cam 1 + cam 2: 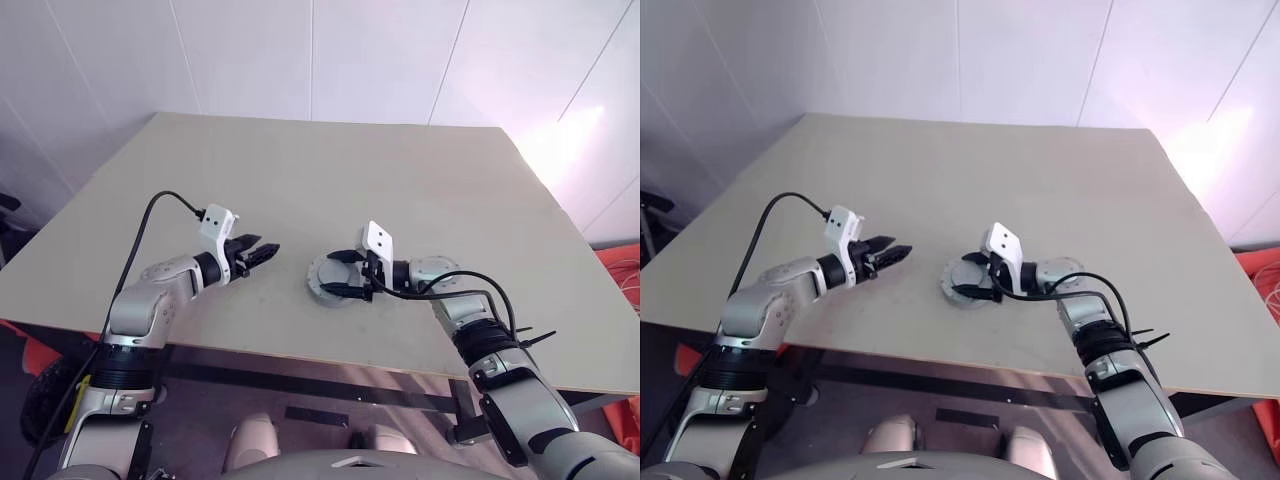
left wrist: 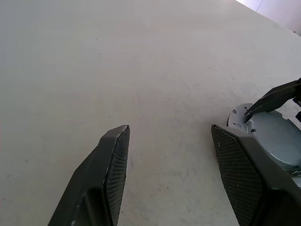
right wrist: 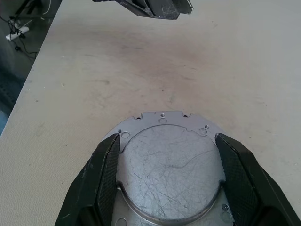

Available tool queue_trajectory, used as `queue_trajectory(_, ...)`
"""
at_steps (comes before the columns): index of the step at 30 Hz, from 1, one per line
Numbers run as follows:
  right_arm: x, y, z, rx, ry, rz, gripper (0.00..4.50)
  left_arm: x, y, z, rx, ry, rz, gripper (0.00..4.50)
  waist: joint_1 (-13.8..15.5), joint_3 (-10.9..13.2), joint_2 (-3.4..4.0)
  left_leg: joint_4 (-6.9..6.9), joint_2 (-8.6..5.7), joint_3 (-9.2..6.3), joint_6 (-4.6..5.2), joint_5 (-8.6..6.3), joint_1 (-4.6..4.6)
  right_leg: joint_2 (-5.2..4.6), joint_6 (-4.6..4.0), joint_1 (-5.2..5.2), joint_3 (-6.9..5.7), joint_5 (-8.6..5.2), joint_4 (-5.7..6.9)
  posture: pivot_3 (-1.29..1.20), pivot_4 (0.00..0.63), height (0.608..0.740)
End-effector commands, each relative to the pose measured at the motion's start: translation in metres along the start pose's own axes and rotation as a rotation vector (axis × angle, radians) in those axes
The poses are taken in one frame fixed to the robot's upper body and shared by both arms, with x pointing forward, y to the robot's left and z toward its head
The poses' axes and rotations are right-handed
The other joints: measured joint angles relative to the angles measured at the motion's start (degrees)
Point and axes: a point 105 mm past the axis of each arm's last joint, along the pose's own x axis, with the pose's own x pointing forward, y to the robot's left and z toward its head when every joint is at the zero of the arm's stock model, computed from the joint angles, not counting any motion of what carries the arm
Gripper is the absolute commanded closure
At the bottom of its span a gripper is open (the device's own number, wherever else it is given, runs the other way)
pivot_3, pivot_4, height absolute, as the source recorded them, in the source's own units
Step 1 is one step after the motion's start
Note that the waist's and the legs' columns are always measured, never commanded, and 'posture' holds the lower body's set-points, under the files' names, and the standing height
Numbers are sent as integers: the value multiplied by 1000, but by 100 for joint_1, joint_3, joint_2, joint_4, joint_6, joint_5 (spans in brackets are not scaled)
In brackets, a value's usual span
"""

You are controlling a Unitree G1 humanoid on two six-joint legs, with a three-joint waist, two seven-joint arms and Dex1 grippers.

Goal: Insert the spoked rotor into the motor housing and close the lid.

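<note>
**Right gripper astride the lid, grip made**
The right gripper (image 1: 338, 275) stands partly closed around the lid (image 3: 168, 165), gripping it by the rim. Left of the lid, the left gripper (image 1: 265, 247) hangs open and empty.

The lid (image 3: 167, 162) — a round grey metal disc with a scratched face — lies flat on a notched silver flange with small holes, seated atop the motor housing (image 1: 322, 283) near the table's (image 1: 300, 180) front edge.
</note>
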Motion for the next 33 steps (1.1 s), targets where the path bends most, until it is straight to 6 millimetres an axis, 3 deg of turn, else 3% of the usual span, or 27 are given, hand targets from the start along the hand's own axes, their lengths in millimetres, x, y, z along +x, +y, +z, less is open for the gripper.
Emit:
queue_trajectory(1, -28, 9, -69, 170, 247, -30, 1389, -3, -1, 17, 34, -58, -3, 1543, 1, 0, 0, 0, 0, 0, 0, 0, 0, 0, 1, 1, 0, -1, 0, 0, 0, 740)
queue_trajectory(15, -41, 2, -88, 105, 369, -101, 1389, -2, -1, 18, 36, -59, -3, 1543, -7, 20, 30, -6, -55, -30, 9, -8, 31, -43, 84, 40, -27, -51, -55, 0, 0, 740)
queue_trajectory(19, -39, 5, -95, 105, 370, -105, 1389, 3, -4, 22, 15, -79, -11, 1543, -59, 55, 109, -37, -52, -69, 33, -25, 39, -61, 116, 132, -141, -71, -198, 0, 0, 740)
queue_trajectory(21, -39, 5, -98, 107, 373, -108, 1389, 9, -8, 26, -43, -99, -24, 1543, 14, 61, 72, -103, -45, -53, 35, -27, 8, -83, 128, 202, -191, -124, -204, 0, 0, 740)
queue_trajectory(22, -39, 5, -100, 109, 375, -109, 1389, 12, -11, 26, -54, -93, -34, 1543, 83, 17, -66, -134, -44, 17, 35, -27, -12, -94, 55, 173, -151, -257, 119, 0, 0, 740)
queue_trajectory(23, -39, 5, -101, 110, 376, -109, 1389, 14, -13, 25, -58, -87, -40, 1543, 133, -47, -250, -168, -36, 226, 33, -25, 12, -98, 6, 150, 44, -419, 493, 0, 0, 740)
queue_trajectory(24, -39, 5, -102, 111, 377, -108, 1389, 16, -15, 25, -60, -83, -43, 1543, 210, -54, -220, -171, -69, 389, 10, -35, 29, -84, 162, 148, 297, -621, 482, 0, 0, 740)
queue_trajectory(25, -39, 5, -103, 113, 375, -105, 1389, 17, -17, 25, -74, -82, -49, 1543, 287, -64, -127, 27, -48, 305, -12, -155, 8, -88, 143, 117, 315, -657, 470, 0, 0, 740)
queue_trajectory(26, -40, 6, -104, 116, 374, -104, 1389, 20, -20, 24, -89, -78, -57, 1543, 307, -88, -69, 232, -103, 5, 4, -175, 19, -49, 143, 112, 314, -657, 450, 0, 0, 740)
queue_trajectory(27, -40, 6, -105, 119, 373, -104, 1389, 22, -23, 24, -104, -72, -62, 1543, 293, -110, -45, 182, -143, -115, -15, -165, 94, -14, 144, 88, 309, -657, 426, 0, 0, 740)
queue_trajectory(28, -40, 7, -106, 120, 372, -105, 1389, 23, -25, 23, -114, -66, -66, 1543, 248, -116, -45, 33, -143, -91, -32, -135, 121, 7, 145, 38, 301, -647, 409, 0, 0, 740)
queue_trajectory(29, -40, 7, -107, 122, 371, -105, 1389, 24, -26, 23, -116, -61, -69, 1543, 187, -106, -61, -22, -128, -67, -35, -123, 121, 24, 129, 8, 301, -631, 346, 0, 0, 740)
queue_trajectory(31, -40, 8, -107, 129, 364, -101, 1389, 24, -29, 24, -117, -60, -78, 1543, 144, -89, -74, -27, -128, -66, -27, -129, 119, 28, 104, 46, 295, -531, 265, 0, 0, 740)
queue_trajectory(33, -40, 8, -107, 133, 363, -101, 1389, 24, -31, 25, -123, -62, -85, 1543, 127, -84, -63, -32, -132, -69, -14, -137, 132, 27, 103, 85, 290, -527, 211, 0, 0, 740)
